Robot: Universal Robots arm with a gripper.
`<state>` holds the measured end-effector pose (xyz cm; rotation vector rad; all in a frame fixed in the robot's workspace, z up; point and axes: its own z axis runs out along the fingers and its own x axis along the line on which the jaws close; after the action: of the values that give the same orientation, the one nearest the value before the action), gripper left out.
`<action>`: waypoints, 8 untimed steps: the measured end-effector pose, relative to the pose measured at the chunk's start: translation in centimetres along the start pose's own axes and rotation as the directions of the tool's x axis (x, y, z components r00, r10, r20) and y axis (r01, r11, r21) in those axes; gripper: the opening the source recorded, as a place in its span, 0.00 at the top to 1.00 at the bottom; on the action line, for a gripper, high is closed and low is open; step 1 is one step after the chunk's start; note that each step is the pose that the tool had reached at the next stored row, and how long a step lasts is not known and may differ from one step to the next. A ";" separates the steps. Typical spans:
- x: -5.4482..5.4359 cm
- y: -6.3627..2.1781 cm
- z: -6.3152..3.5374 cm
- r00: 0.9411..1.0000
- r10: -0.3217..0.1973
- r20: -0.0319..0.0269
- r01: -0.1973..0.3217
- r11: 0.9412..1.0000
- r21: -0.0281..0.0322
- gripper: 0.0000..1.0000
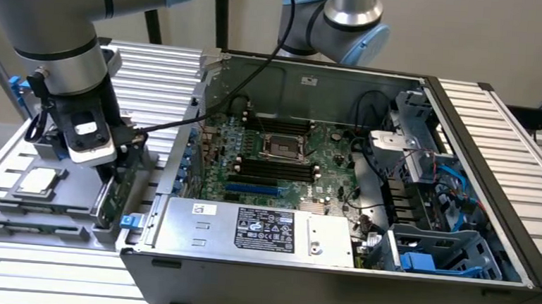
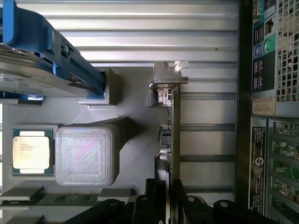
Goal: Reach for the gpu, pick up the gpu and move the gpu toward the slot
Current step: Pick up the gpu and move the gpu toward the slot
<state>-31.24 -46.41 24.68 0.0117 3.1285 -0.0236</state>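
Exterior view: grey fixture tray (image 1: 31, 230), at the exterior view's left of the open computer case (image 1: 338, 287), holding the gpu (image 1: 110, 193) on edge and a square chip (image 1: 41, 180). Arm (image 1: 64, 69) upright over the tray, gripper (image 1: 110, 165) down at the card. Wrist view: gripper astride the gpu's upper edge, beside the case; clamped or clear, cannot tell.

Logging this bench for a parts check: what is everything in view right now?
table: one, silver, ribbed, under everything
computer case: one, black, open, on the table
motherboard: one, green, inside the case
power supply: one, silver, inside the case's near edge
tray: one, grey, beside the case
gpu: one, green, silver bracket, on edge in the tray
chip: one, silver, flat in the tray
hard drive: one, grey, blue rails, tray
arms: two, grey
pincer: one, black, at the gpu
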 end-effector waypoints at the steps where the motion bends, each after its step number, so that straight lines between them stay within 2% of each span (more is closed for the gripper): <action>1: 0.0 0.00 -0.02 1.000 -0.001 -0.001 0.001 1.000 0.000 0.74; 4: 0.0 0.00 -0.31 1.000 -0.001 -0.004 0.001 1.000 -0.001 0.74; 8: 0.0 -0.02 -1.19 1.000 -0.001 -0.006 0.001 1.000 -0.001 0.74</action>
<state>-31.24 -46.41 25.87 0.0101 3.1344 -0.0215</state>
